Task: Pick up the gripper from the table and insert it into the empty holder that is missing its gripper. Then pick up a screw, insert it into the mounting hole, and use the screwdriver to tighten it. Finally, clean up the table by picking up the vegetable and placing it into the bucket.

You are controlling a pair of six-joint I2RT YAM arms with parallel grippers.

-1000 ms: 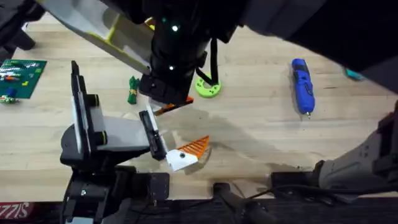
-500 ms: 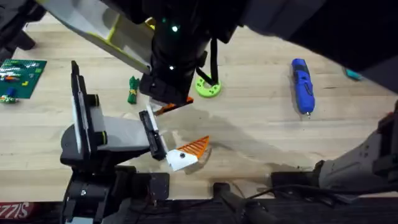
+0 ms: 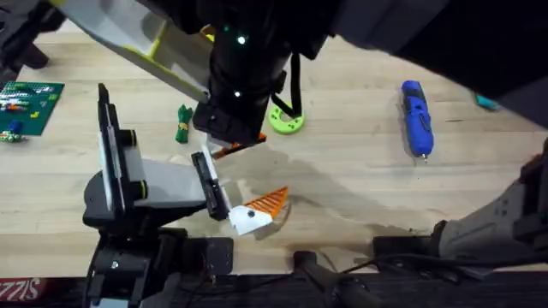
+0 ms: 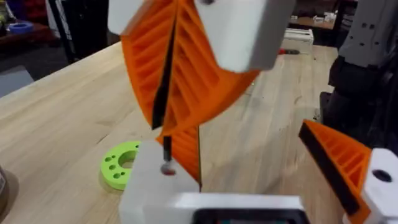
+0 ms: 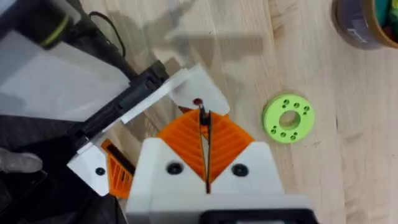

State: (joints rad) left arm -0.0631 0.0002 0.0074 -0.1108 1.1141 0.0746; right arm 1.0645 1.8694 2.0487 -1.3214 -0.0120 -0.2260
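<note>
The gripper (image 3: 257, 209) is mounted on the left arm, above the table (image 3: 360, 184) near its front edge, orange wedge pointing away from the holder (image 3: 128, 184) and white base toward it, just beside the black bar at the holder's right end. In the left wrist view it (image 4: 348, 171) is one of the left gripper's fingers. The holder stands at the front left, its thin black plate upright. The vegetable (image 3: 182, 124) lies behind the holder, and a lime disc (image 3: 286, 121) to the vegetable's right. The screwdriver (image 3: 417, 117) lies well apart at the far right, tip toward the front edge. A dark arm (image 3: 248, 60) hangs over the table's middle. The right gripper (image 5: 204, 121) has its orange pads (image 5: 227, 140) pressed together, a thin dark sliver between them that cannot be made out. The left gripper (image 4: 180, 155) is wide open. A green circuit board (image 3: 26, 103) sits at the left edge.
</note>
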